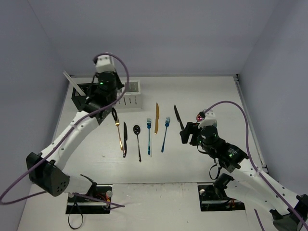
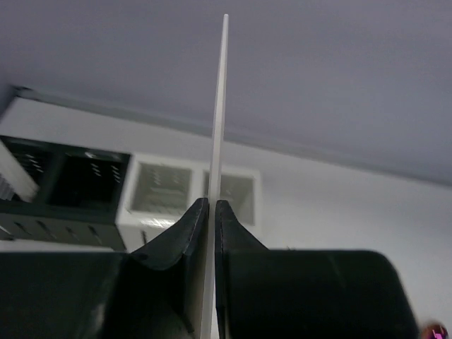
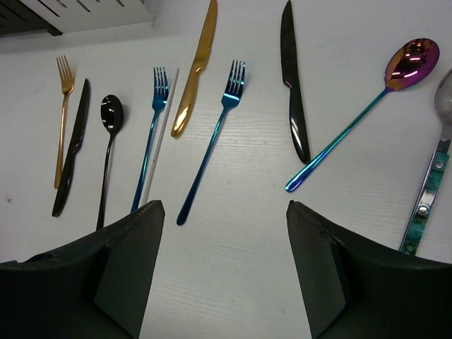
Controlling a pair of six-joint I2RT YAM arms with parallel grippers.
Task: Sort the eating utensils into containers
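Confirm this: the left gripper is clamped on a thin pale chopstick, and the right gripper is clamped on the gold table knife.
Wrong on the right gripper: it is open and empty, and the gold table knife lies on the white table, as the right wrist view shows. The left gripper is indeed clamped on the thin pale chopstick.

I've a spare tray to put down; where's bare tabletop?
Bare: far strip from white caddy to right wall; near strip between utensil row and arm bases. Crowded: gold fork through rightmost black knife.
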